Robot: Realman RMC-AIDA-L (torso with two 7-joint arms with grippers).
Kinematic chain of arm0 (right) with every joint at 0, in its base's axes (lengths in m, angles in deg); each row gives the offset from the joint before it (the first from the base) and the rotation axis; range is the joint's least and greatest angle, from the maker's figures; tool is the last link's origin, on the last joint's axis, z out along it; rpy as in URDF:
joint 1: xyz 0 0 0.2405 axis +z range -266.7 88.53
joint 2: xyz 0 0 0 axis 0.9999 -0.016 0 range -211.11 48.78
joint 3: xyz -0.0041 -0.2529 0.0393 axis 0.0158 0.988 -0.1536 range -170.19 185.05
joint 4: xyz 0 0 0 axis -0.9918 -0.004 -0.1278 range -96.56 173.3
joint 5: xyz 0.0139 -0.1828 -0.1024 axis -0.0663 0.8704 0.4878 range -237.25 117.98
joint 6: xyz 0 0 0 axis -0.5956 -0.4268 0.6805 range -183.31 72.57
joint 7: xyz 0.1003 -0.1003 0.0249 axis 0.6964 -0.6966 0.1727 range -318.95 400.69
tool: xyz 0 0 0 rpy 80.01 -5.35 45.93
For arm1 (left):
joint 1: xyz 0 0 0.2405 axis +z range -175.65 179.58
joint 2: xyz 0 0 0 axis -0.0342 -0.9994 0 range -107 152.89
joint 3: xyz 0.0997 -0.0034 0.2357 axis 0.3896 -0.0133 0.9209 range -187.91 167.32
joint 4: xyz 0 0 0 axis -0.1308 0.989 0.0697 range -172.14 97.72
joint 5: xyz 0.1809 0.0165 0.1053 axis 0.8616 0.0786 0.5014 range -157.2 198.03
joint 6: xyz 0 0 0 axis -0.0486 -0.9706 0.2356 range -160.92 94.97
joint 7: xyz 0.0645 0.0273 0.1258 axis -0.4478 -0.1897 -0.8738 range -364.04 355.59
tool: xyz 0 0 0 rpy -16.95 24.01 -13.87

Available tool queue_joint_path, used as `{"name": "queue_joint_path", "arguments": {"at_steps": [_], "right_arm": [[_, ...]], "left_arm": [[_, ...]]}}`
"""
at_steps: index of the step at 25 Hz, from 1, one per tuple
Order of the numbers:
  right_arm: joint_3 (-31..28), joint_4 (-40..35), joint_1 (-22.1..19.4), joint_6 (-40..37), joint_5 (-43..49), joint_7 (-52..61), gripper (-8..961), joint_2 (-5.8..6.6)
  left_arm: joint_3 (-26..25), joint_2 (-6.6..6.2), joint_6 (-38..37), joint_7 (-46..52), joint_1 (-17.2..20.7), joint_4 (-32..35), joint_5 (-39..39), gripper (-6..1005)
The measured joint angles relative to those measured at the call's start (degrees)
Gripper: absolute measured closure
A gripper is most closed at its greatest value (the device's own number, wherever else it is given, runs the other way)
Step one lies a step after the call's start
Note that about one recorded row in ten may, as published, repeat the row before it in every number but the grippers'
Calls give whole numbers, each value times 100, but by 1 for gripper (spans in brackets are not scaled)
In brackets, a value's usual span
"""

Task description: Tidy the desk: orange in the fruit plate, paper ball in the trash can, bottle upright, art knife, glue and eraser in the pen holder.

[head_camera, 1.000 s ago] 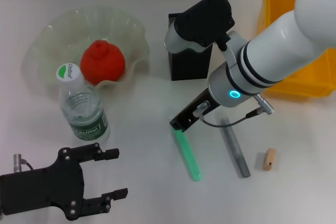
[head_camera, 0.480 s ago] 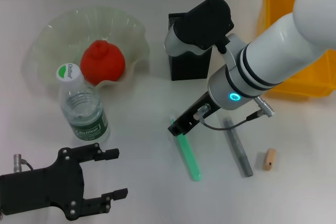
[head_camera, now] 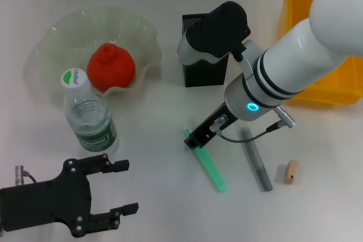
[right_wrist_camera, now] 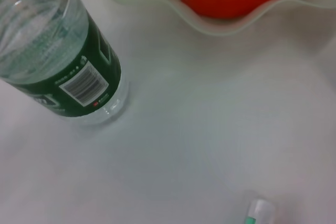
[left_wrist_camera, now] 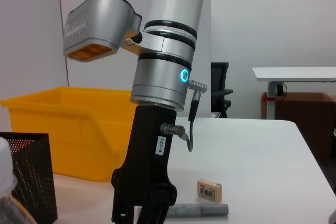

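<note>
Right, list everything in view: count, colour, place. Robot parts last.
Orange: one, red-orange, in the bowl.
Bowl: one, pale green, wavy rim, far left.
Bottle: one, clear with green label, upright before the bowl.
Pen holder: one, black mesh, centre back.
Bin: one, yellow, far right.
Green stick: one, lying near centre.
Grey stick: one, lying right of the green one.
Eraser: one, tan, right of the grey stick.
Left gripper: black, open, near left.
Right gripper: black, at the green stick's far end.
</note>
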Motion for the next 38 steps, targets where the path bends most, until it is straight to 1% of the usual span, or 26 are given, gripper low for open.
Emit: {"name": "queue_joint_path", "arguments": {"at_steps": [9, 16, 18, 22, 23, 24, 25, 26, 28, 29, 30, 31, 32, 33, 34, 35, 38], "right_arm": [[34, 134, 70, 3, -14, -5, 663, 0], [128, 152, 125, 15, -14, -6, 765, 0], [137, 95, 108, 3, -14, -7, 780, 0], [-49, -437, -175, -28, -14, -30, 780, 22], [-49, -437, -175, -28, -14, -30, 780, 22], [-326, -870, -416, -127, -14, -138, 780, 40], [-474, -1099, -534, -190, -14, -198, 780, 42], [-474, -1099, -534, -190, -14, -198, 779, 42], [-777, -1616, -830, -303, -12, -318, 779, 45], [-1111, -2179, -1177, -361, -8, -457, 779, 50], [-1111, -2179, -1177, -361, -8, -457, 779, 50], [-1383, -2642, -1464, -340, -10, -625, 779, 45], [-1383, -2642, -1464, -340, -10, -625, 779, 45], [-1525, -2861, -1629, -279, -70, -790, 779, 31], [-1744, -3138, -1904, -69, -386, -1259, 779, 10], [-1744, -3138, -1904, -69, -386, -1259, 779, 10], [-2020, -3182, -2306, 412, -1518, -2390, 780, 6]], "left_arm": [[0, 0, 0, 0, -10, 0, 0, 300], [0, 0, 0, 0, -10, 0, 0, 300], [0, 0, 0, 0, -10, 0, 0, 300], [0, 0, -18, 0, -10, 0, 3, 300], [0, 0, -18, 0, -10, 0, 3, 300], [0, 0, -21, 0, -10, 0, 5, 300], [0, 0, -24, 0, -8, 0, 6, 300], [0, 0, -24, 0, -8, 0, 6, 300], [0, 0, -31, 0, 4, 0, 8, 300], [0, 0, -31, 0, 9, 0, 9, 300], [0, 0, -31, 0, 9, 0, 9, 300], [0, 0, -30, 0, 11, 0, 9, 300], [0, 0, -30, 0, 14, 0, 9, 300], [0, 0, -27, 0, 15, 0, 10, 300], [1, 0, -16, 0, 16, 0, 10, 300], [1, 0, -16, 0, 16, 0, 10, 300], [0, 0, -10, 0, 16, 0, 25, 300]]}}
